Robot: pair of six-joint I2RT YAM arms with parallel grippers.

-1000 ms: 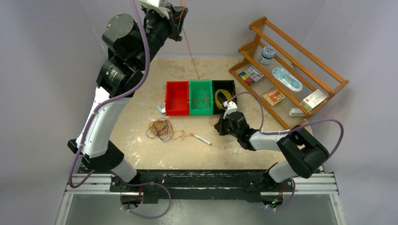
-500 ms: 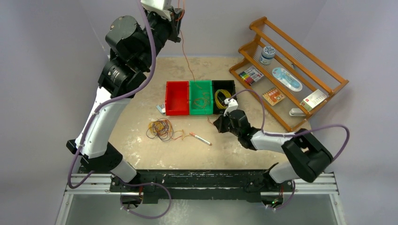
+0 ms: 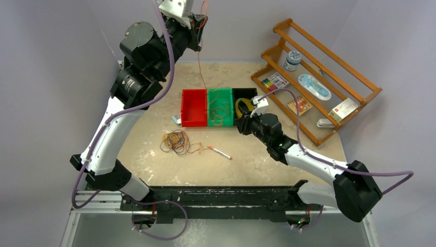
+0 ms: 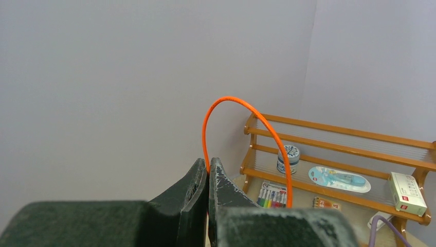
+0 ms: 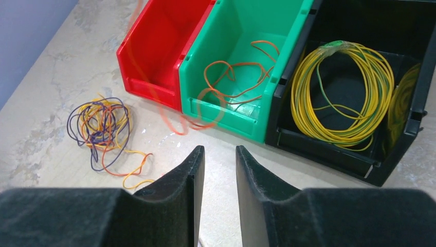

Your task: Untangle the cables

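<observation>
Where pale grey walls meet, a mottled beige table [image 3: 257,159] carries three plastic bins in a row, red [image 3: 194,109], green [image 3: 220,98] and black [image 3: 246,93], with a slatted wooden rack [image 3: 360,87] at upper right. Thin, glossy cables [image 3: 176,141] lie in a loose tangle at centre left, below the red bin. Raised high at upper centre, the left gripper [image 4: 208,167] is clenched on an orange cable [image 4: 241,105] that trails down into the green bin. Stretched low, the right gripper [image 5: 216,154] hangs just below the bins, jaws slightly parted, empty.
</observation>
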